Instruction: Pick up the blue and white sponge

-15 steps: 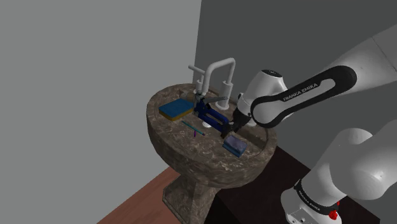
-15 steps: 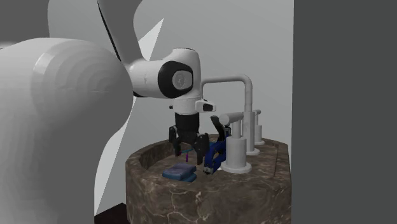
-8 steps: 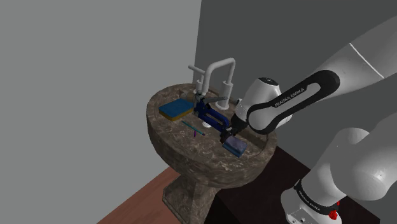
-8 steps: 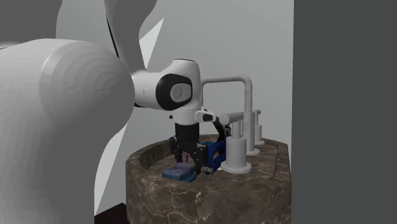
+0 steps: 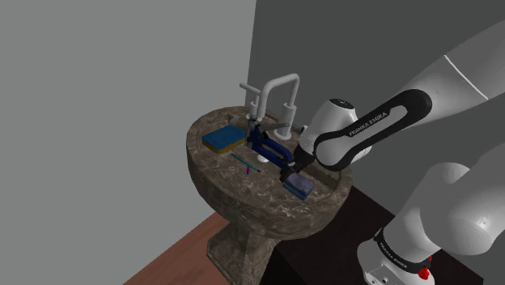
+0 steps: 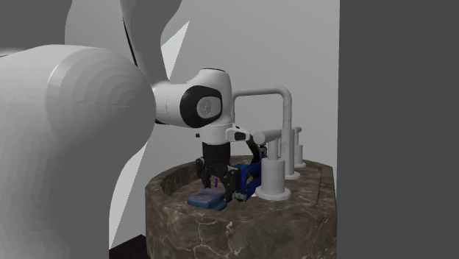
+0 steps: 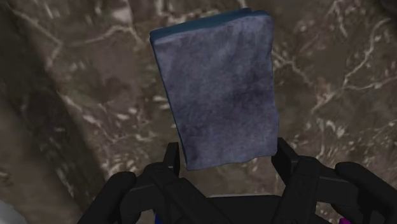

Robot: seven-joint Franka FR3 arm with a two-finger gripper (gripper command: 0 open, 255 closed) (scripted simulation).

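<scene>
Sponge (image 7: 219,89) lies flat on the marble sink (image 5: 235,204), beside the blue tool (image 5: 267,148). The hand covers one end in the shoulder view. Fingers (image 7: 170,159) are spread, straddling the sponge's end. I cannot tell whether they touch it.

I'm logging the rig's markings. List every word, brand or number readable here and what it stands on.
"FRANKA EMIKA": white letters on the forearm's dark band, shoulder view.
White lettering on the dark ring near the arm's base: too small to read.
No other text is legible.
</scene>
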